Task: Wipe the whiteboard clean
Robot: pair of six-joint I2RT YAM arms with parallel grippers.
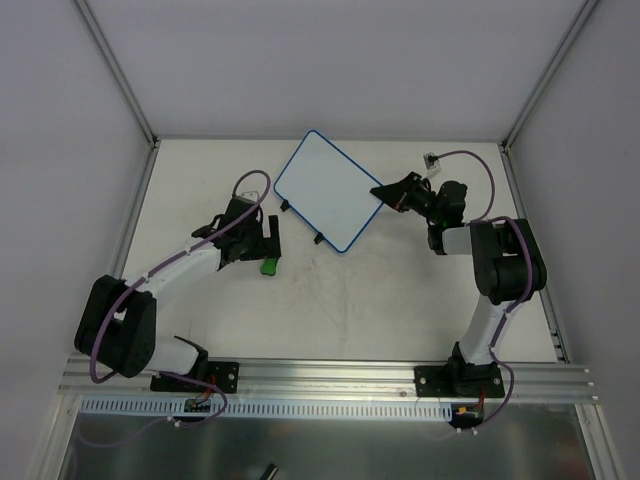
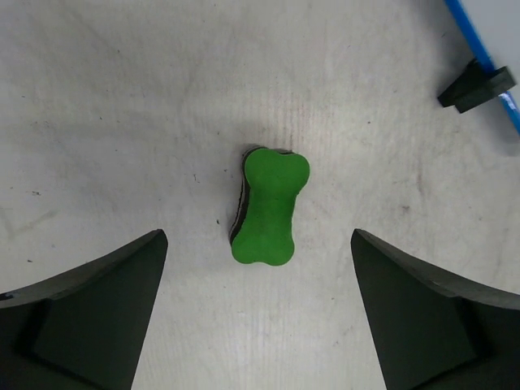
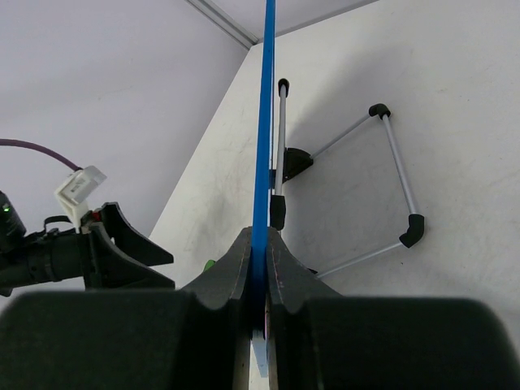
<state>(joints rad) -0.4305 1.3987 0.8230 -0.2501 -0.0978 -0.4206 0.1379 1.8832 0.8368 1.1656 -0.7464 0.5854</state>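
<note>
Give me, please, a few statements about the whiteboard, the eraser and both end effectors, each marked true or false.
1. The right end effector is shut on the blue edge of the whiteboard. True.
2. The left end effector grips the green eraser. False: it stands open, and the eraser lies on the table between its fingers, not gripped.
3. The green eraser rests against the whiteboard. False: it lies apart from the board.
4. The green eraser is bone-shaped. True.
</note>
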